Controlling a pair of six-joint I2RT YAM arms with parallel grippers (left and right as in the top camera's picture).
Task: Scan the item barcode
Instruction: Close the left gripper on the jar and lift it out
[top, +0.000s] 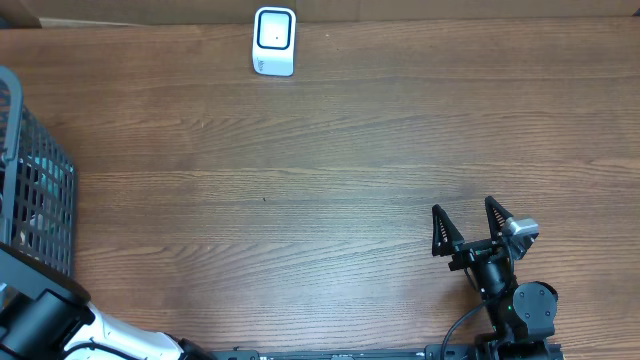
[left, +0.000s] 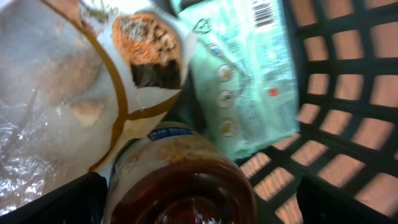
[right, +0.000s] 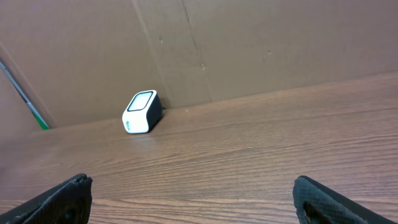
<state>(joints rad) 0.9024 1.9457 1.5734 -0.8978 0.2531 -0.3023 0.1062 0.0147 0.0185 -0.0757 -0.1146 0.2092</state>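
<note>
The left claw (left: 199, 208) and right claw (top: 464, 215) both gape apart; the mint-green packet (left: 249, 68) shows its barcode (left: 264, 12) at twelve o'clock.

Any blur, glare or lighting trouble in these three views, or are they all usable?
Overhead: sharp and evenly lit, the scanner crisp. Right wrist: in focus, soft even light, no glare. Left wrist: very close and blurred over the jar and mint packet, with glare on the clear bag and the basket bars soft.
</note>
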